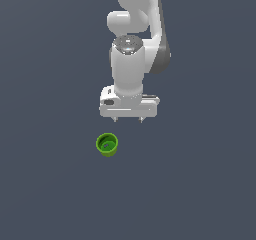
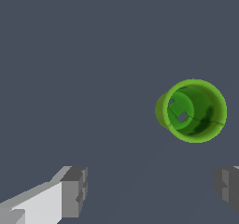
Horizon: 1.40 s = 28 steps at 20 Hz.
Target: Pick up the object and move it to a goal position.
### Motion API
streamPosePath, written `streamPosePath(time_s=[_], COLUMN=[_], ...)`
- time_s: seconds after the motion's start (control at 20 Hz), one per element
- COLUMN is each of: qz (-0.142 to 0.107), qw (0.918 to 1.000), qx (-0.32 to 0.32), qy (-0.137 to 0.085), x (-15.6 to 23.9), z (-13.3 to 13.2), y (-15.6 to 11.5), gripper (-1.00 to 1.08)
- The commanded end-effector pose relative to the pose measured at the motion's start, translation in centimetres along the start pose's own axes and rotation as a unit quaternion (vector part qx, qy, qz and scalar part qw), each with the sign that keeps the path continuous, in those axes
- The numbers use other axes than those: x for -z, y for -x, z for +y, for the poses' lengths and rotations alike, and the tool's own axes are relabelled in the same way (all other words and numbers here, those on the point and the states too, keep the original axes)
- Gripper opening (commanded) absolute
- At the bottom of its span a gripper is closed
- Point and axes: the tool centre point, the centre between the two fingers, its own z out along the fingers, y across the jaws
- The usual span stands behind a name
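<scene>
Hanging with fingers spread wide, the gripper [image 1: 128, 119] holds nothing; the green cup [image 1: 107, 145] stands upright, apart. Its hollow faces up.

Cup [image 1: 107, 145] upright on tabletop [image 1: 45, 184], apart from gripper [image 1: 128, 119], toward the exterior view's left of it.

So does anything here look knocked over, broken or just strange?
The cup's bottom looks strange. The green cup stands upright on the plain grey surface, unspilled but with ragged holes in its bottom. The pincer hangs open, off to one side of the cup, not touching it.
</scene>
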Motion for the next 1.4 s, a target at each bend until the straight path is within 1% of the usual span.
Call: streamPosePath(time_s=[0.0,0.3,0.6,0.95,1.15,1.35], qz=[0.0,0.0,-0.001,-0.015,-0.03,-0.053], qw=[1.0,0.9999,0.9999,0.9983,0.9946,0.9862], qx=[0.0,0.014,0.016,0.053,0.094,0.149], qy=[0.0,0.004,0.005,0.017,0.031,0.049], x=[0.0,0.5,0.5,-0.3,-1.1,-2.3], z=[0.0,-0.7,-0.7,-0.5,-0.1,0.4], y=[0.0,0.1,0.1,0.0,-0.1,-0.3], gripper=[0.28,0.28,0.28,0.28,0.28,0.28])
